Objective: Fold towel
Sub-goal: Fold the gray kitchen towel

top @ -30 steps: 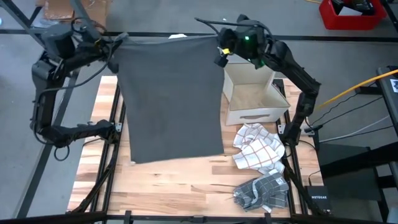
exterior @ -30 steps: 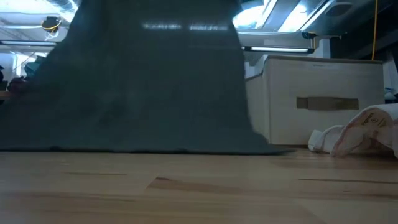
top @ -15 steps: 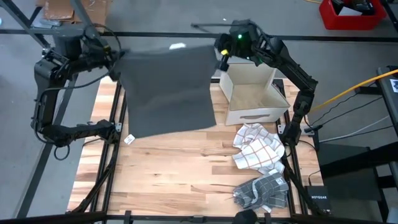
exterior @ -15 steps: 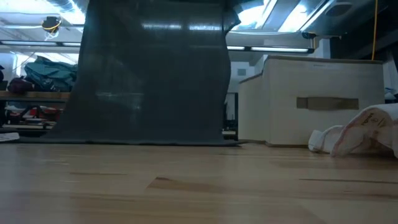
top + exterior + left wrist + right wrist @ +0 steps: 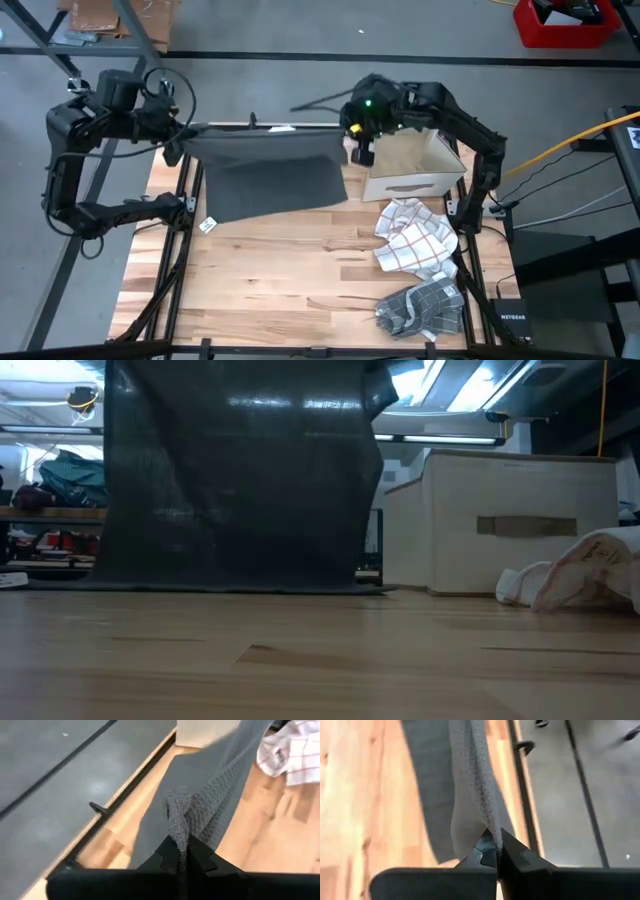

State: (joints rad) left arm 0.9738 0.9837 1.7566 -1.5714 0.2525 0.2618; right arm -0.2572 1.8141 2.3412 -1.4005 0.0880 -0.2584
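Grey towel [image 5: 270, 175] held stretched across the upper centre of the high view, its top edge taut between both grippers, its lower edge at the table [image 5: 290, 270]. Left gripper [image 5: 180, 140], upper left, pinches one top corner, fingers closed on the cloth. Right gripper [image 5: 352, 135], upper centre-right, is clamped on the other corner, just beside the open box [image 5: 410, 165]. Low view: towel [image 5: 235, 475] hangs as a curtain, left of centre. Checked cloths [image 5: 415, 240] lie lower right.
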